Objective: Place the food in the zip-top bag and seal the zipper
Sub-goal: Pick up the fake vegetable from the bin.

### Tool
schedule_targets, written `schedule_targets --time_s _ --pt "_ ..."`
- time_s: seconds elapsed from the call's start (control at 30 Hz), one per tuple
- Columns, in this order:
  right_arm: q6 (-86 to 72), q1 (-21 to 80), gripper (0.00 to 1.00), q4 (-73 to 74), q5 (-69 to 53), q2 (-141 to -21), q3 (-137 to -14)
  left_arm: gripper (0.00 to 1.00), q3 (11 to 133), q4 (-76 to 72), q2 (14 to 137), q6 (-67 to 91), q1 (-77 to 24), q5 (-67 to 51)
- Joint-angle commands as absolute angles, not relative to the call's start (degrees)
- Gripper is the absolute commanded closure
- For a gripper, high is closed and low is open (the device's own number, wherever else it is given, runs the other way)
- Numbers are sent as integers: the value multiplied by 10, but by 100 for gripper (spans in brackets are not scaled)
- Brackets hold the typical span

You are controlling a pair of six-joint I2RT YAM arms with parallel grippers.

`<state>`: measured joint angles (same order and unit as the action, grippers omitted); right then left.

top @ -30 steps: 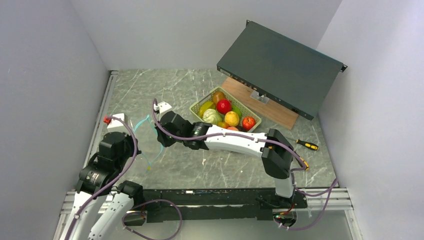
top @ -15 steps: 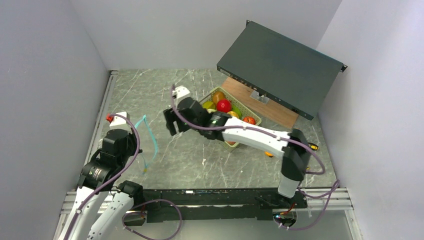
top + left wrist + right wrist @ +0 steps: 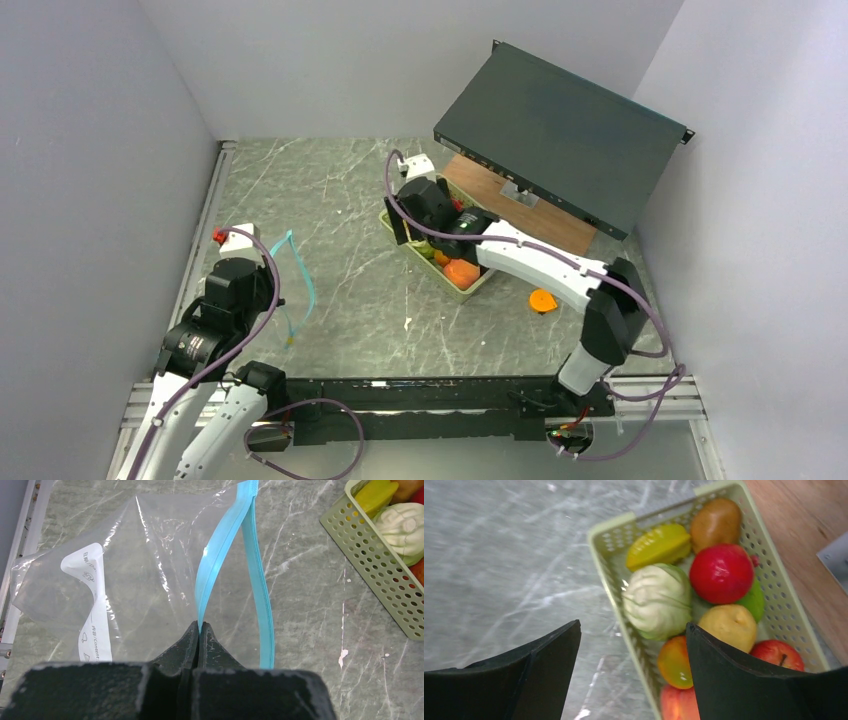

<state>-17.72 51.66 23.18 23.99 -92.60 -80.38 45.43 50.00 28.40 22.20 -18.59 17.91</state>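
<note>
The clear floppy zip-top bag [image 3: 125, 570] lies on the left of the grey marbled bench [image 3: 310, 580], nothing in it, well apart from the small toy food [image 3: 727, 625]. The left end effector [image 3: 199, 630] is pressed together, pinching 1 lip of the thin teal-blue zipper strip [image 3: 220, 565]. The other lip sags away, so the mouth is a narrow loop.

Risk: w/ only 1 lip held, the mouth may fold shut & food lands on the bench.

The right end effector [image 3: 631, 626] is spread wide, holding nothing, above the pale green slatted plastic basket [image 3: 611, 565]. A finger could snag its wall & drag it, or the bulky whitish-green cabbage [image 3: 657, 600] could squirt out.

The basket holds the cabbage, a yellow starfruit [image 3: 659, 545], a round red fruit [image 3: 721, 572], a brown piece [image 3: 716, 520], a red apple [image 3: 780, 655] & others.
</note>
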Motion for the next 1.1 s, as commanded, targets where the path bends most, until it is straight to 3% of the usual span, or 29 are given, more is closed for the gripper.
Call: schedule_targets --time_s 0.0,0.23,1.07 --pt "-148 511 21 253 298 -979 -812 100 460 477 286 221 -186 183" --pt "-181 505 20 264 342 -1059 -853 100 459 474 284 219 -187 173" --pt "-222 460 24 223 266 -1107 -837 100 457 467 284 214 -187 156"
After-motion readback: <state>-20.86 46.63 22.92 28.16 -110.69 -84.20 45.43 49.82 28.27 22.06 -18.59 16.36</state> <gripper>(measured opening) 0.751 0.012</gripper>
